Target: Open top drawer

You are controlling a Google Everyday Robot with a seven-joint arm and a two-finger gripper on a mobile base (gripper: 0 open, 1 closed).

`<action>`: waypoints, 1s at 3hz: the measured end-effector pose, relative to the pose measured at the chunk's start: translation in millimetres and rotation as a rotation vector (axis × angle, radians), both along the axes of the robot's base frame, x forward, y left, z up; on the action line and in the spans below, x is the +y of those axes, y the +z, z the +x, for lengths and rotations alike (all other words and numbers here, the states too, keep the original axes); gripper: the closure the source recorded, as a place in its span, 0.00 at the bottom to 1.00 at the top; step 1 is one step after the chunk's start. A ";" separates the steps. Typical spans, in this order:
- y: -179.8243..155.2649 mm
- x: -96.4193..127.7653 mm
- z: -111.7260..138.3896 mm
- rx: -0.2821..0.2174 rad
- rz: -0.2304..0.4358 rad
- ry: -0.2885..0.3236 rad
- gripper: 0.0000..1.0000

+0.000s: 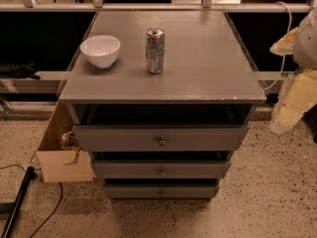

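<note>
Three drawers, one bowl, one can.
The gripper hangs right of the top drawer, not touching; it is open.

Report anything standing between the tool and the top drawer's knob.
Nothing visible does. The cream-coloured tool hangs at the right edge, to the right of the grey cabinet. Only open space lies between it and the small round brass knob on the wide grey top drawer.
</note>
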State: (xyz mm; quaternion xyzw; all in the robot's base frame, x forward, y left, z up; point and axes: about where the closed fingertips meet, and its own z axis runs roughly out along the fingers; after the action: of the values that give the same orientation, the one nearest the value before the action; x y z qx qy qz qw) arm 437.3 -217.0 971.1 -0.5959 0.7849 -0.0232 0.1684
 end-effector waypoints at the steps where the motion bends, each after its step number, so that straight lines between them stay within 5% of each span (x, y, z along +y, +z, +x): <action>1: -16.3 -5.9 -8.9 0.023 0.076 -0.077 0.00; 2: -46.5 -5.9 -22.6 0.070 0.188 -0.136 0.00; 3: -64.3 5.7 -33.6 0.075 0.160 -0.103 0.00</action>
State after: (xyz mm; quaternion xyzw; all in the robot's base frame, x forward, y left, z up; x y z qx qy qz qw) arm 403.8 -211.3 906.8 -0.5399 0.8195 0.0532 0.1847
